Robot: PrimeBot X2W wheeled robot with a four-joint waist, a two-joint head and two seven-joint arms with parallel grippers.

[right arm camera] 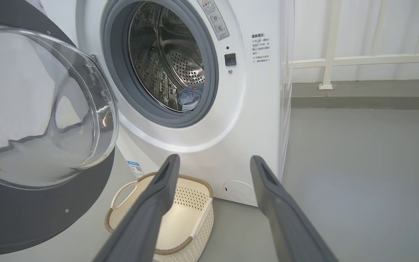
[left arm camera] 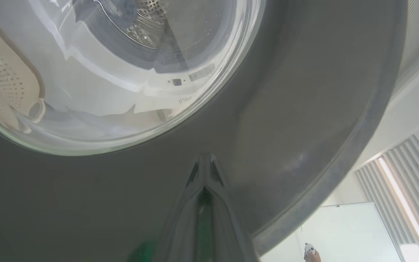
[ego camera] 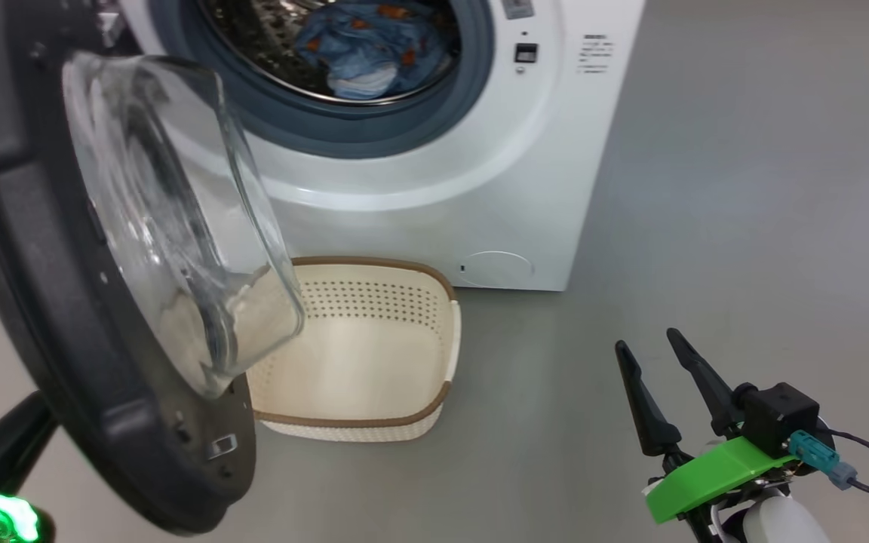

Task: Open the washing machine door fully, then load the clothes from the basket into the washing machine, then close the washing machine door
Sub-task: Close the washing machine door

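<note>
Grey floor (ego camera: 744,226) bears the washing machine (ego camera: 434,219) and the basket (ego camera: 359,354).

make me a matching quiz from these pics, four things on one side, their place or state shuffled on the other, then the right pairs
Things
1. light blue bear-print clothes
2. cream-white perforated plastic basket
3. round glossy black washing machine door
4. right gripper

Place or state
A. swung open
B. inside the steel drum
C. fingers apart, above the grey floor
D. empty, in front of the white washing machine

Pairs: 1-B, 2-D, 3-A, 4-C
</note>
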